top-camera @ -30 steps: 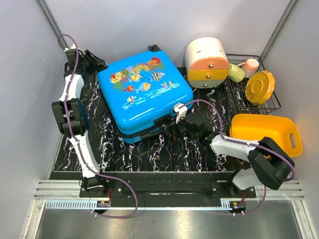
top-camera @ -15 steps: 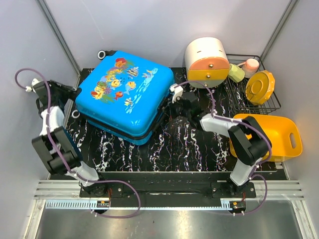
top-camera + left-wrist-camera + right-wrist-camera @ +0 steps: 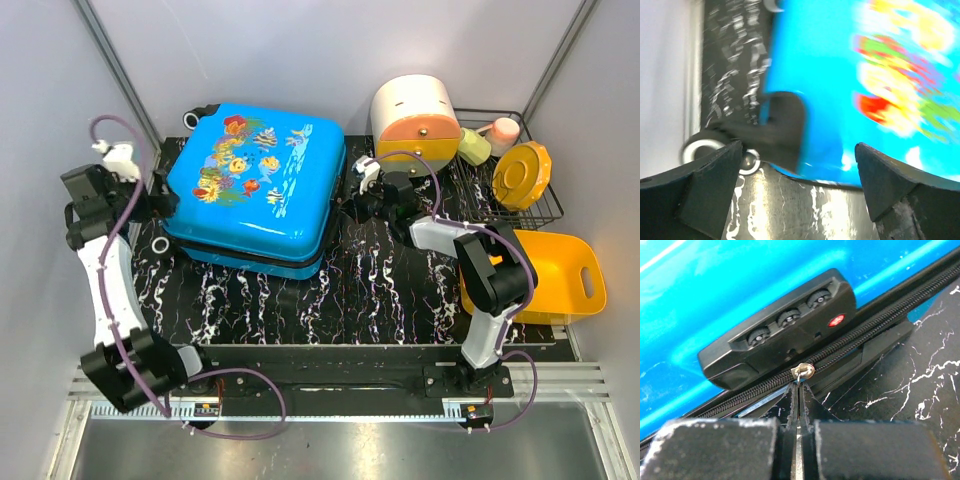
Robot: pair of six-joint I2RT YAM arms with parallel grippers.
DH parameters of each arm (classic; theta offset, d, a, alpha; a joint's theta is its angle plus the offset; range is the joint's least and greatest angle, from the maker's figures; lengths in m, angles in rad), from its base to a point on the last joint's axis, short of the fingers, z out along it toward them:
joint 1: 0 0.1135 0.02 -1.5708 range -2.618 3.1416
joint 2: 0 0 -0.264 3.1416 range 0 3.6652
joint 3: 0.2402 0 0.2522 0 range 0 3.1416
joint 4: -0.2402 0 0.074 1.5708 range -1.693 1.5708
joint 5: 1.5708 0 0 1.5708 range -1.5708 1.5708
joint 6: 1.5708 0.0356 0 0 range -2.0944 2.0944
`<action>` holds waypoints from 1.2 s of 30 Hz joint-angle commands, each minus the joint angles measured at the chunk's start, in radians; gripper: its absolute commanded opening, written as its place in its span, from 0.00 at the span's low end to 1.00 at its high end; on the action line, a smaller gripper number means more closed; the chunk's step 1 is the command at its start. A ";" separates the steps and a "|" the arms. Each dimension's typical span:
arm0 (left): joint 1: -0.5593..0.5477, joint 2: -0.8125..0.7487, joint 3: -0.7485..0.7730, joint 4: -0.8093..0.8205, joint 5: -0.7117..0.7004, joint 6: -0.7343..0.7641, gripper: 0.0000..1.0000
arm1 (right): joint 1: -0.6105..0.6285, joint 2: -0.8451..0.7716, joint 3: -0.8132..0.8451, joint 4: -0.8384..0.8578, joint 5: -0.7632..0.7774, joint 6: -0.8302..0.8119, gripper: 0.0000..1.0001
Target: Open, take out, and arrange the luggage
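Marbled bench (image 3: 380, 290): right gripper (image 3: 798, 389) pinched shut on zipper pull (image 3: 803, 371), left gripper (image 3: 797, 155) wide open, empty. Unbraced luggage (image 3: 255, 190) may slide, so the pull could slip free.

Left arm (image 3: 108, 290): elbow folded low beside its base, white link rising along the left side, wrist bent so it points right. Left gripper (image 3: 160, 205) spread wide, fingers (image 3: 705, 185) far apart at the two lower corners of the wrist view, nothing between them. Right arm (image 3: 487, 290): upper link upright over its base, forearm stretched forward and to the left, wrist low over the bench. Right gripper (image 3: 352, 198) closed, fingers (image 3: 715, 450) pressed together, pinching the thin zip pull (image 3: 802, 371) at their tips.
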 commanded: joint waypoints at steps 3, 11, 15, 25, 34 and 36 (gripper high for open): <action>-0.140 -0.139 0.074 -0.511 0.396 0.869 0.99 | -0.005 0.005 -0.010 0.049 -0.218 -0.092 0.00; -0.560 -0.201 -0.021 -0.417 0.209 1.060 0.99 | -0.010 0.010 0.015 0.017 -0.272 -0.075 0.00; -0.743 -0.204 -0.090 -0.270 0.060 1.060 0.99 | -0.010 -0.016 0.015 0.008 -0.293 -0.034 0.00; -0.984 -0.084 -0.186 0.103 -0.244 0.904 0.90 | 0.013 -0.085 -0.057 -0.044 -0.379 0.064 0.00; -0.987 -0.020 -0.108 0.165 -0.273 0.666 0.80 | 0.041 -0.166 -0.104 -0.064 -0.374 0.101 0.00; -0.987 -0.017 -0.089 0.165 -0.270 0.629 0.79 | 0.042 -0.176 -0.099 -0.061 -0.384 0.121 0.00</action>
